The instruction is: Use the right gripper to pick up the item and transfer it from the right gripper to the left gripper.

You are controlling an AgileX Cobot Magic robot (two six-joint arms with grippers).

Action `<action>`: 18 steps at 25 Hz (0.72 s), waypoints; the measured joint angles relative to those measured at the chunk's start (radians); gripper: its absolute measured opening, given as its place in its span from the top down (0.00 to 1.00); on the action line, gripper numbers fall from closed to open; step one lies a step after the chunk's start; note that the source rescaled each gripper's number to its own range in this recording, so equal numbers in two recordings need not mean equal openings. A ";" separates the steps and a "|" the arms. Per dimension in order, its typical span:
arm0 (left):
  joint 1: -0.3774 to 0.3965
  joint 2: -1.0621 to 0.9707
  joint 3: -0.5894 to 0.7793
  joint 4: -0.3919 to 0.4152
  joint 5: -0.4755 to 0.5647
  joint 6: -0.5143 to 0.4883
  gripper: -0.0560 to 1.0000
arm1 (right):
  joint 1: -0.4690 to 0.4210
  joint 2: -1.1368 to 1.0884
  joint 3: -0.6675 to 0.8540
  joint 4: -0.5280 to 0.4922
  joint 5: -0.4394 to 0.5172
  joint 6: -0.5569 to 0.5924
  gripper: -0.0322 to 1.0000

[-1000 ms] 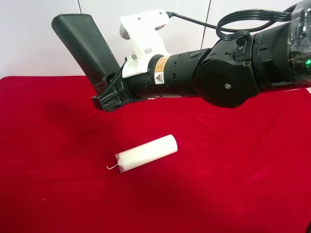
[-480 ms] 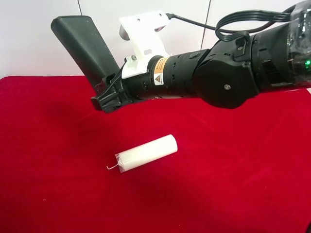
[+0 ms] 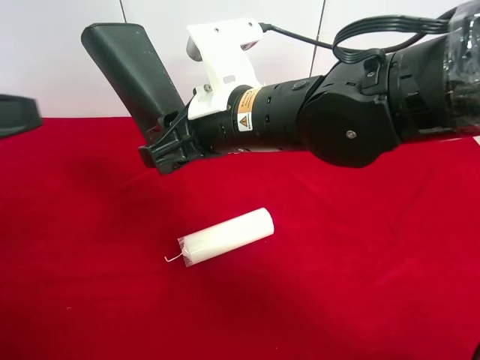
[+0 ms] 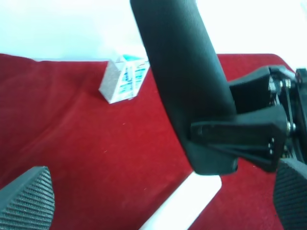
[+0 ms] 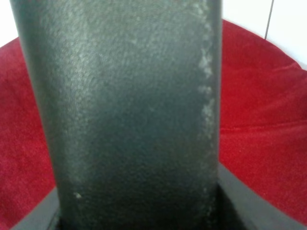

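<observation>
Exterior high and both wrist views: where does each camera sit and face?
Exterior high: up high, looking down on red cloth; right arm, right pincer shut on the dark case.
Right wrist: looks along that case filling its view; pincer edges show.
Left wrist: faces the held case between fingertips of the open left pincer.
All share the case.

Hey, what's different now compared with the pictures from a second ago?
The left tool has come into the exterior high view at its left edge; the left wrist view shows it open. Nothing was taken hold of or let go. The right tool stays shut on the dark case, raised and barely shifted, and the white cylinder lies where it was.
</observation>
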 joint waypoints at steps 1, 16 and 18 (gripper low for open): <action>0.000 0.032 0.000 -0.044 -0.008 0.051 0.12 | 0.000 0.000 0.000 0.000 0.000 0.011 0.94; 0.000 0.343 0.000 -0.713 0.069 0.699 0.18 | 0.040 0.000 0.000 0.000 -0.019 0.039 0.95; 0.000 0.365 0.000 -0.741 0.085 0.745 0.18 | 0.059 0.000 0.000 0.000 -0.020 0.053 0.95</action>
